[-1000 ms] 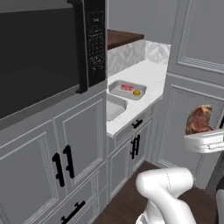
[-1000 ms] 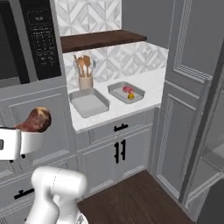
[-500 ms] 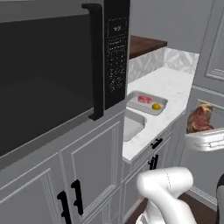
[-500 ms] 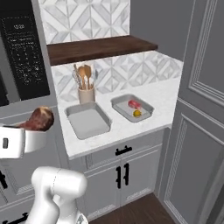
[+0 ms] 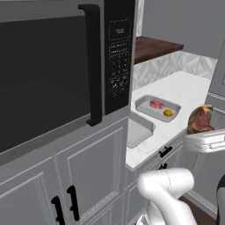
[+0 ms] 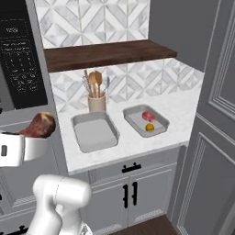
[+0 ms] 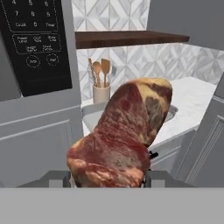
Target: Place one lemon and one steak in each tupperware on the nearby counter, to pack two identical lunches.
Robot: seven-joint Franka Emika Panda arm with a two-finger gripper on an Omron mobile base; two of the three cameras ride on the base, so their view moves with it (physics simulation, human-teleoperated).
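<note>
Gripper (image 7: 107, 179) clamped on a steak (image 7: 122, 135): the raw marbled slab stands up out of the jaws, one finger on each side of its lower end. In the right base view the gripper (image 6: 34, 142) is held in the air off the counter (image 6: 183, 108) edge, in front of the grey cabinets, steak (image 6: 40, 125) on top of it. Ahead of the gripper and lower: empty tupperware (image 6: 94, 131) on the white counter, nearest to it. Second tupperware (image 6: 146, 120) just beyond the first, holding a second steak (image 6: 148, 115) and a lemon (image 6: 149, 127) side by side. Utensil holder (image 6: 96, 102) with wooden spoons behind the empty tray, against the tiled wall. Microwave (image 5: 66, 74) alongside the gripper.
</note>
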